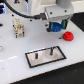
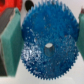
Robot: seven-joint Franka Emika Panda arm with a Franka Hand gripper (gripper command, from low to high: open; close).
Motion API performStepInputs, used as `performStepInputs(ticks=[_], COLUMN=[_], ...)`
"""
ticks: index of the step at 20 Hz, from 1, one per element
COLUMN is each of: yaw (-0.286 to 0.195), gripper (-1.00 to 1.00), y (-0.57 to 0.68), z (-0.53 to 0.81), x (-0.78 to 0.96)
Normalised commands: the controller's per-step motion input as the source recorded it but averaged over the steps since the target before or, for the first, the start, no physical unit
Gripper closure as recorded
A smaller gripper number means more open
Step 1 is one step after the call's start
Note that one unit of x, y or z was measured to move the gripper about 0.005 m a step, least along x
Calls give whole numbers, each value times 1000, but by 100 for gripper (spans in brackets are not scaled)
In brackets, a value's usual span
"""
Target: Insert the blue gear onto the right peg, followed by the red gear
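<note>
My gripper is shut on the blue gear, holding it by its rim between the teal fingers. In the wrist view the gear fills the picture, with its pale centre hub facing the camera. In the exterior view the gear hangs in the air above and just behind the grey black-edged plate. The right peg and the left peg stand bare on the plate. The red gear lies flat on the white table at the exterior view's right of the gripper.
A beige block with dark slots stands on the table at the exterior view's left. A black cable runs from the gripper to the exterior view's upper left. A red patch shows past one finger in the wrist view.
</note>
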Motion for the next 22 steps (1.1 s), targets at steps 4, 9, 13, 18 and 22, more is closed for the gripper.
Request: performStepInputs(ticks=[4,9,13,18,22], yaw=[0,0,0,0,0], gripper=[100,100,100,100,100], y=[-204,-287,-296,-271,-187], z=[411,358,299,164,32], x=[769,769,808,817,847])
